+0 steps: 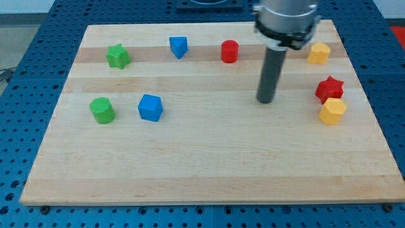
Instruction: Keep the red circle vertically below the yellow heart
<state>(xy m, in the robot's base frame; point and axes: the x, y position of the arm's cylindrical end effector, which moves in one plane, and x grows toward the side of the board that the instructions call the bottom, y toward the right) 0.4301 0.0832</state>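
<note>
The red circle (230, 50) stands near the view's top, right of centre. A yellow block (318, 53), seemingly the heart, sits at the top right, level with the red circle and well to its right. My tip (265, 101) rests on the board below and to the right of the red circle, touching no block. It stands roughly between the red circle and the blocks at the right edge.
A red star (329, 88) and a second yellow block (332, 111) touch at the right edge. A blue triangle-like block (179, 46) and a green star (118, 56) lie at the top left. A green circle (102, 110) and a blue block (150, 107) lie at the left.
</note>
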